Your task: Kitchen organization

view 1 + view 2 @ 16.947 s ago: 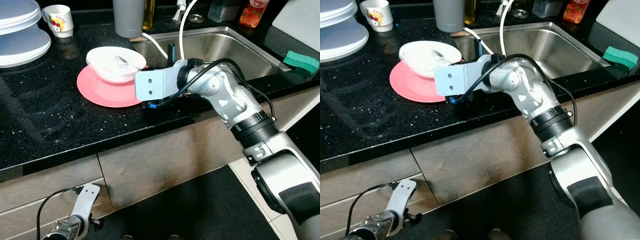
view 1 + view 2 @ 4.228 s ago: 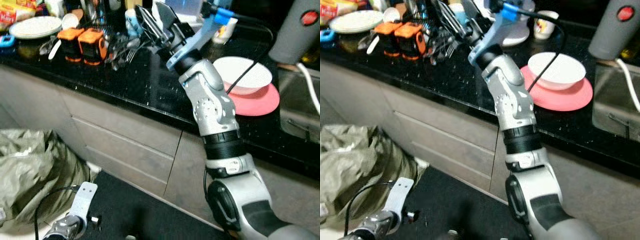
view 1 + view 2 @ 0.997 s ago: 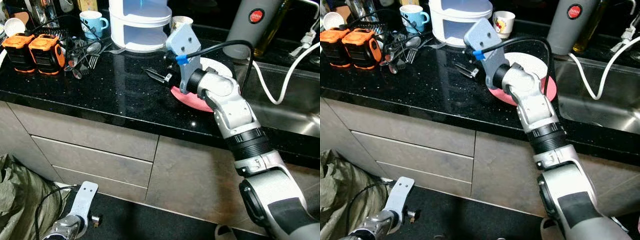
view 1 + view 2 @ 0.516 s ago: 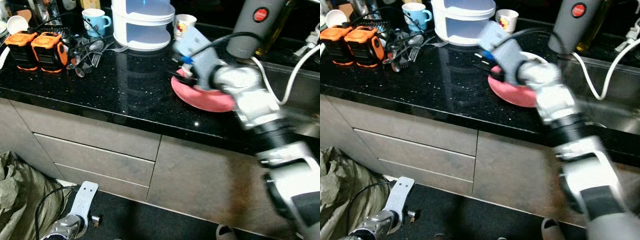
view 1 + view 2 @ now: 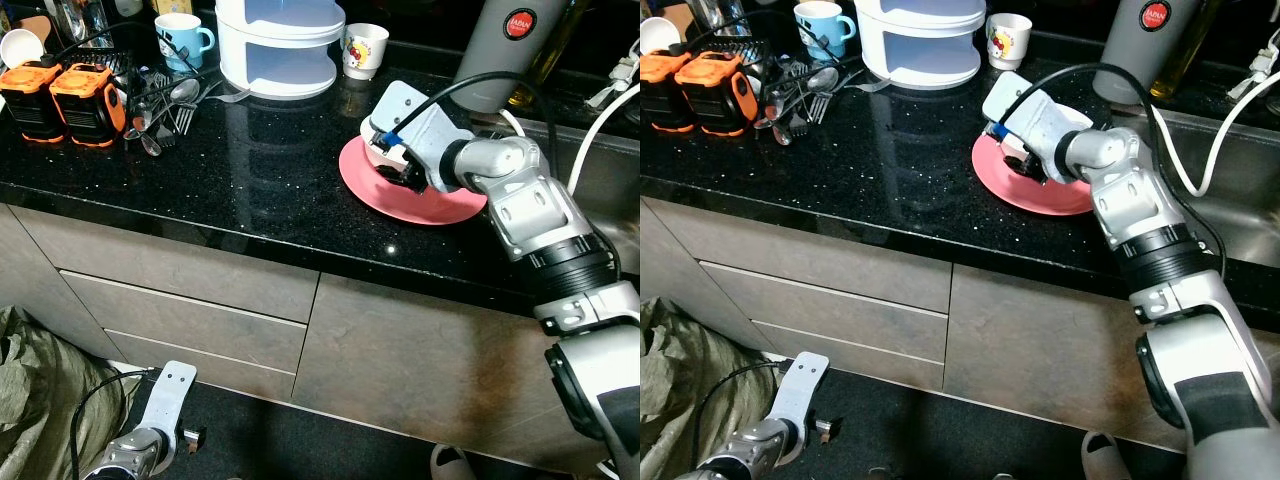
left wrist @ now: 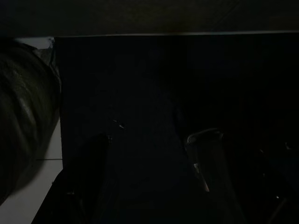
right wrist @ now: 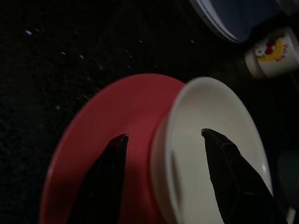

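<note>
The white bowl (image 7: pixel 212 154) sits on the pink plate (image 5: pixel 400 195) on the black countertop (image 5: pixel 250 160), near the sink. The right gripper (image 7: pixel 163 140) hovers at it, fingers spread, one over the plate, the other inside the bowl, straddling the rim. Likely ceramic: stiff, smooth, breakable, so pinch the rim wall firmly. The left gripper (image 6: pixel 149 172) hangs idle, fingers apart

A speckled black stone countertop (image 5: pixel 250 150) carries a round pink plate (image 5: pixel 400 195) directly beneath the right gripper (image 7: pixel 163 135). Beyond the gripper stands a small white printed cup (image 5: pixel 364 50); well to its left lie loose metal cutlery (image 5: pixel 165 100) and two orange battery packs (image 5: pixel 60 90).
</note>
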Available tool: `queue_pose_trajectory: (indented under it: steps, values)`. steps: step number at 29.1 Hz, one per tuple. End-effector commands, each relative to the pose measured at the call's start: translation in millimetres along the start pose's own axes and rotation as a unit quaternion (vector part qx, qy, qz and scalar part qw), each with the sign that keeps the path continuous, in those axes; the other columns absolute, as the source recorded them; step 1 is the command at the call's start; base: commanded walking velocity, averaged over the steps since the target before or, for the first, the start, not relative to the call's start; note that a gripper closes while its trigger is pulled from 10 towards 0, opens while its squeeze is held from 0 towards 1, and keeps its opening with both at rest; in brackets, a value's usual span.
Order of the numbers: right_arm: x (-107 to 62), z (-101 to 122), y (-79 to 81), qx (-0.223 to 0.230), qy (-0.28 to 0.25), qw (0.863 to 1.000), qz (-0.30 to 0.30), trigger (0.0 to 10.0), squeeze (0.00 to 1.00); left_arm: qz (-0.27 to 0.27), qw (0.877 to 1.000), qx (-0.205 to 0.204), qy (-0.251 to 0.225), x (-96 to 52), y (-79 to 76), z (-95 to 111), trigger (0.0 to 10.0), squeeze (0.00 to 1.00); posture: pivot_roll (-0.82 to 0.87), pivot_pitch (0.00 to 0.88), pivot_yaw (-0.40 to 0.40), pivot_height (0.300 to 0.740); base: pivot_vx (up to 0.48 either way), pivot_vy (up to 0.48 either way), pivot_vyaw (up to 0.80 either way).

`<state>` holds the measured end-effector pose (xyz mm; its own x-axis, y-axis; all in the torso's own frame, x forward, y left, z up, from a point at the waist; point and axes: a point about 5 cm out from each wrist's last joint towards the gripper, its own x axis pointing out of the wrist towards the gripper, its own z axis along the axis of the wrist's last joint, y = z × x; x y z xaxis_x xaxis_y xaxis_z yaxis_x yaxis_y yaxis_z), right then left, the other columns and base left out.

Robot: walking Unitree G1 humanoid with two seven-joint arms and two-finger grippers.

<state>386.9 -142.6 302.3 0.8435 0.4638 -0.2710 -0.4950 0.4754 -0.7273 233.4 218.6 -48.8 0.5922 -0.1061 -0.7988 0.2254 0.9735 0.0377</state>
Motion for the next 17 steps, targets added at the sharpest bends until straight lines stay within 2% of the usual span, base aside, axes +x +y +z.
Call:
queue_pose_trajectory:
  steps: [1, 5, 9, 10, 11, 12, 17]
  values:
    - [2.5, -7, 4.9, 0.001, 0.022, 1.0, 0.011, 10.0, 0.0, -0.004, 1.0, -0.004, 0.013, 0.1, -3.2, -8, 10.0, 0.0, 0.04, 0.13, -0.047, 0.74, 0.0, 0.0, 0.0]
    - [8.2, -16, 6.2, -0.004, 0.068, 0.998, -0.014, 10.0, 0.0, -0.003, 1.0, -0.005, 0.013, 0.0, -3.2, -9, 10.0, 0.0, 0.04, 0.131, -0.047, 0.74, 0.0, 0.0, 0.0]
    - [8.7, -18, 5.5, -0.007, 0.08, 0.997, -0.022, 10.0, 0.0, -0.003, 1.0, -0.005, 0.013, 0.1, -3.4, -8, 10.0, 0.0, 0.04, 0.131, -0.049, 0.74, 0.0, 0.0, 0.0]
    - [8.5, -20, 5.3, -0.013, 0.091, 0.995, -0.023, 2.9, 0.0, -0.003, 1.0, -0.006, 0.012, 0.2, -3.7, -8, 10.0, 0.0, 0.04, 0.131, -0.049, 0.74, 0.0, 0.0, 0.0]
    - [8.5, -20, 5.3, -0.013, 0.091, 0.995, -0.023, 2.9, 0.0, -0.003, 1.0, -0.006, 0.012, 0.2, -3.7, -8, 10.0, 0.0, 0.04, 0.131, -0.049, 0.74, 0.0, 0.0, 0.0]
    - [8.1, -22, 4.8, -0.017, 0.099, 0.995, -0.025, 0.0, 0.0, -0.004, 1.0, -0.006, 0.012, 0.3, -3.9, -8, 10.0, 0.0, 0.04, 0.131, -0.05, 0.74, 0.0, 0.0, 0.0]
    - [7.7, -22, 3.0, -0.021, 0.104, 0.994, -0.032, 0.0, 0.0, -0.004, 1.0, -0.006, 0.012, 0.4, -4.3, -8, 10.0, 0.0, 0.04, 0.131, -0.049, 0.74, 0.0, 0.0, 0.0]
